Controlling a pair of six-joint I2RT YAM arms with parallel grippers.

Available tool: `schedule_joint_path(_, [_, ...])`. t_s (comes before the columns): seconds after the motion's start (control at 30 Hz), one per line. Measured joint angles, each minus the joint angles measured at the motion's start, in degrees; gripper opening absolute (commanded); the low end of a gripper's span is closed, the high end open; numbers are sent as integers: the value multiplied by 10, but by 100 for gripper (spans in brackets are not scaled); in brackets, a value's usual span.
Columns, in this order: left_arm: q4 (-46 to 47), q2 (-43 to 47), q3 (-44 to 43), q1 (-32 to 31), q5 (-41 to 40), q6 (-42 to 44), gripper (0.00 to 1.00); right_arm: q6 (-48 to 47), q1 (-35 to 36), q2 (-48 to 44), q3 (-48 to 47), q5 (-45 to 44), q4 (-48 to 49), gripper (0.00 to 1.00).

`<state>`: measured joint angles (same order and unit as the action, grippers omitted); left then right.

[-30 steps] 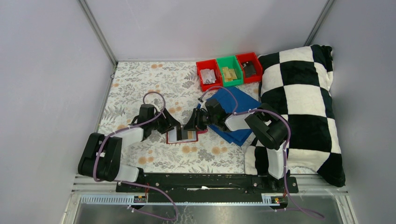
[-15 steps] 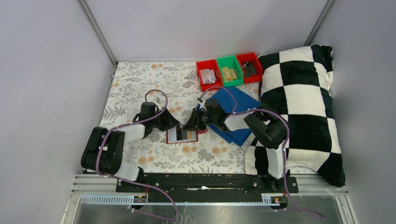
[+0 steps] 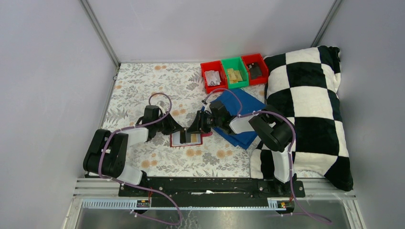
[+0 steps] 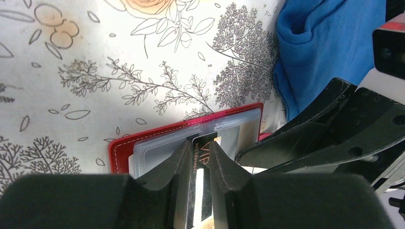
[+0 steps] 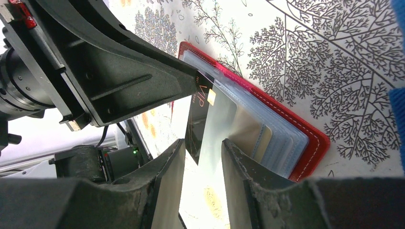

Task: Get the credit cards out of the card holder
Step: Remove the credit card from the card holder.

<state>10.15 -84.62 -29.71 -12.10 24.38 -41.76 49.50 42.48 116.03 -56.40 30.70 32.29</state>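
The red card holder [image 3: 190, 139] lies open and flat on the floral counter [image 3: 143, 86]. It sits about midway between the left and right edges, nearer the near edge than the far one, with its right side just beside a blue cloth [image 4: 329, 52].

The left end effector [image 4: 199, 144] reaches in from the holder's left. Its 2 fingers are drawn close together and are closing on the dark grey card [image 4: 203, 162], which is printed "VIP". In the right wrist view this card still lies flat in the holder, its upper corner at the left fingertip.

The right end effector [image 5: 202, 141] comes in from the holder's right. Its fingers are apart and grip nothing, and its tips are over the holder's inner sleeves. A tan card [image 5: 248, 136] sits in a slot behind clear plastic.
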Motion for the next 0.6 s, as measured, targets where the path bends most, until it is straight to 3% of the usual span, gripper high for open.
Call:
schedule_joint_path(0.47, [38, 11, 39, 12, 17, -26, 0, 5, -2, 2, 0, 3, 2, 42])
schedule_joint_path(0.6, [50, 26, 50, 13, 17, -39, 0, 5, -2, 2, 0, 4, 2, 42])
